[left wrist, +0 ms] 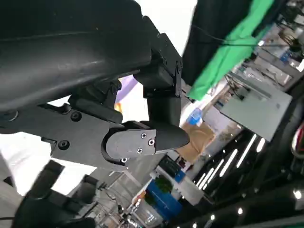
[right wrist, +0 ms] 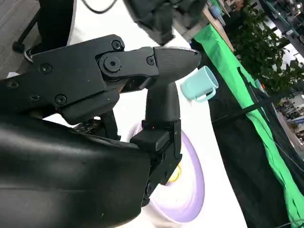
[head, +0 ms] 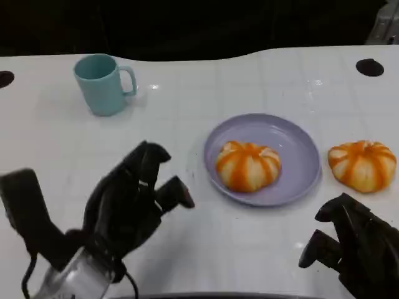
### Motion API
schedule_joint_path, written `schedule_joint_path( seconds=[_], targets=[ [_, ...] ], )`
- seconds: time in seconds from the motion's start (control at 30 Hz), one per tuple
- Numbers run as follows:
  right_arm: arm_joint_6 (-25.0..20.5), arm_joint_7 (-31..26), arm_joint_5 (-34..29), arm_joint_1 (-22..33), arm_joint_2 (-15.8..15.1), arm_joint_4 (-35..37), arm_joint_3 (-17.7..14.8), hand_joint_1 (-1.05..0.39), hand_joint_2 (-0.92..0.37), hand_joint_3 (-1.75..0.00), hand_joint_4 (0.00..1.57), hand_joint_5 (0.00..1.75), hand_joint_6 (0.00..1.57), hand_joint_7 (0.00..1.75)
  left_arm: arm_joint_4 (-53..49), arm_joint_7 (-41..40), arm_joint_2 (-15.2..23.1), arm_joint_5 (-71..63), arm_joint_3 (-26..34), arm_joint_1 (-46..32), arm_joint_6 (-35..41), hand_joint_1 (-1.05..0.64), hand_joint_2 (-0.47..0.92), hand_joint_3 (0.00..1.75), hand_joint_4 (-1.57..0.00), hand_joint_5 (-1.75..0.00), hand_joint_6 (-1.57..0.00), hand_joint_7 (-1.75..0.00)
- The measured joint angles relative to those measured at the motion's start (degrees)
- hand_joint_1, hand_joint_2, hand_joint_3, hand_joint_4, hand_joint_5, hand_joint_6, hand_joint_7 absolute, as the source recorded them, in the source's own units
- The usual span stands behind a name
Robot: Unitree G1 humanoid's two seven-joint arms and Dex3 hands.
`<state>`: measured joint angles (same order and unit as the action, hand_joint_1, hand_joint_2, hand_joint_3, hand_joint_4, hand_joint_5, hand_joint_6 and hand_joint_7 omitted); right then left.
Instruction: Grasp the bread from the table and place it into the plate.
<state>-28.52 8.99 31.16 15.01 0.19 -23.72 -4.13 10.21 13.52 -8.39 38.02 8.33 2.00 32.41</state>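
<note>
1. The main risk, as I judge it, lies with the second round, orange-striped bread bun (head: pixel 362 164), which sits on the white table (head: pixel 187 143) just beside the right edge of the shallow lilac plate (head: pixel 299 140). A reach that comes in low from the near side could nudge it further off, or knock the plate's rim.
2. The right hand (head: pixel 349 246) hangs near that bun, on the near side of it, holding nothing, its black fingers loosely apart.
3. The left hand (head: pixel 134 199) hovers near the plate's left side, well apart from the loose bun, fingers nearly closed and empty; a stray sweep could shove the plate.
4. The pale blue ceramic mug (head: pixel 101 83) stands well apart at the far left, so it is an unlikely casualty.
5. Another matching bun (head: pixel 248 166) already lies inside the plate, near its middle, leaving little room to the left; a careless drop could land one bun on the other or let it roll off.
6. Both buns look soft, domed and glossy, cream with orange stripes radiating from the top.
</note>
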Motion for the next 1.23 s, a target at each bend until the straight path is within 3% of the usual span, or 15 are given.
schedule_joint_path(
  seconds=[0.37, 1.23],
  targets=[
    [0.0, 0.03, -0.01, 0.0, -0.11, -0.02, 0.02, -0.51, -0.92, -0.26, 0.64, 1.75, 0.51, 1.61, 2.32, -1.39, 0.48, -1.97, -1.65, -6.4, -1.11, -0.55, 0.92, 0.51, -0.83, -1.75, -0.59, -1.75],
    [0.02, 0.62, -0.11, 0.07, -0.32, 0.0, -0.06, -0.51, -0.92, -0.27, 0.64, 1.75, 0.5, 1.62, 3.42, -4.16, 0.66, -1.41, -1.33, -9.31, -0.61, -0.54, 0.92, 0.43, -0.84, -1.75, -0.61, -1.75]
  ],
)
